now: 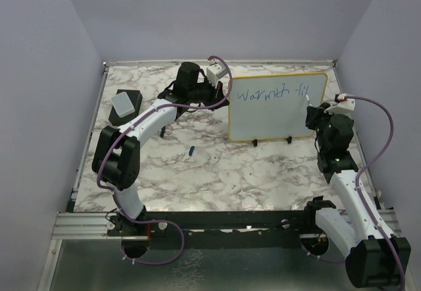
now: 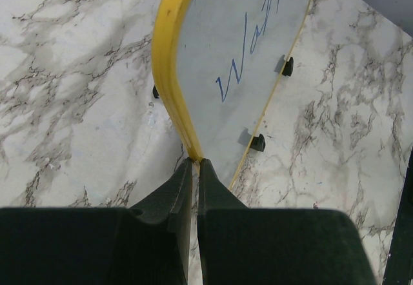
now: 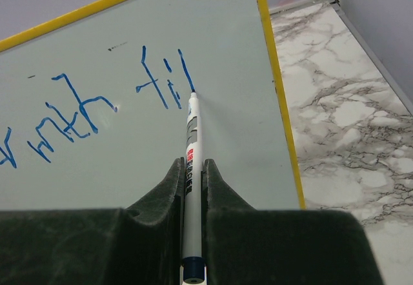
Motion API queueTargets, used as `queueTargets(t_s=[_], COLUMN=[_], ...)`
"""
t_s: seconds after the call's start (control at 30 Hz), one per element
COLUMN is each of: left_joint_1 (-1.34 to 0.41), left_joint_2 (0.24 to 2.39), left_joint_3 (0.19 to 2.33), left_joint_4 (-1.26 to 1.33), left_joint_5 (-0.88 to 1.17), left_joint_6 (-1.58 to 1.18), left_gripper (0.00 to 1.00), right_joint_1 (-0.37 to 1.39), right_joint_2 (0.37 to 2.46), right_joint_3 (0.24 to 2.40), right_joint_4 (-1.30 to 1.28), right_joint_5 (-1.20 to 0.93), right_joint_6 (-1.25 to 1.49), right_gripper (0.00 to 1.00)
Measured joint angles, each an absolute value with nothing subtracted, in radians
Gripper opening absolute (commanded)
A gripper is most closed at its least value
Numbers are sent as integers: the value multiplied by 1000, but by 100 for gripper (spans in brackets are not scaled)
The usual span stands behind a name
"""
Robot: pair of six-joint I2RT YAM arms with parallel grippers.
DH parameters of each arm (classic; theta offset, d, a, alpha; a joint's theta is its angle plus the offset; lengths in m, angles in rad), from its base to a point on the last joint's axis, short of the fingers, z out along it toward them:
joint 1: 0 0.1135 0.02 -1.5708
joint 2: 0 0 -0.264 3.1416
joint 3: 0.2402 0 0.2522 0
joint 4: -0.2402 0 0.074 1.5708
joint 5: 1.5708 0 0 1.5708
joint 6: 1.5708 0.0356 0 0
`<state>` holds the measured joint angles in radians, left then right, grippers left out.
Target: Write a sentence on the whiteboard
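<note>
The left arm [image 1: 148,121] and the right arm [image 1: 352,205] share one build: smooth white moulded shells over the long links, with chunky matte black housings at the joints and bases. A thin purple cable [image 1: 391,130] loops loosely beside each arm. The left gripper [image 2: 195,164] and the right gripper [image 3: 192,166] have dark, wedge-shaped plastic fingers with a finely grained surface.

Robot lab cell; plain lilac walls [image 1: 39,74], marble-patterned table [image 1: 217,179], aluminium rail [image 1: 85,224]
</note>
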<state>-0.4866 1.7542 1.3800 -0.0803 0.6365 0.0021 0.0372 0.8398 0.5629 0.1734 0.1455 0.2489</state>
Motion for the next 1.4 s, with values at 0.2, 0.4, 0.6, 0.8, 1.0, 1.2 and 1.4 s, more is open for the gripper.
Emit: queueTargets(t_s=[0.2, 0.4, 0.6, 0.8, 1.0, 1.2, 1.4], left_joint_1=[-487, -487, -487, -487, -487, -487, -487], left_joint_2=[1754, 1754, 1754, 1754, 1754, 1753, 1752], left_joint_3=[1380, 1380, 1380, 1380, 1380, 1380, 1380], left_joint_4=[-81, -81, -81, -82, -82, -83, -85], left_joint_5=[636, 636, 636, 636, 636, 636, 636], left_joint_6=[2, 2, 2, 2, 2, 2, 3], left_gripper=[0, 0, 0, 0, 0, 0, 0], right_joint_1=[37, 37, 37, 37, 37, 37, 33], right_joint_2=[834, 830, 804, 767, 803, 841, 869], right_joint_3=[559, 559, 559, 588, 615, 622, 622], right_joint_4=[153, 138, 131, 144, 182, 211, 230], right_joint_5=[154, 183, 193, 186, 168, 162, 160], right_joint_6=[262, 262, 262, 255, 232, 211, 204], right_gripper=[1, 1, 1, 1, 1, 1, 1])
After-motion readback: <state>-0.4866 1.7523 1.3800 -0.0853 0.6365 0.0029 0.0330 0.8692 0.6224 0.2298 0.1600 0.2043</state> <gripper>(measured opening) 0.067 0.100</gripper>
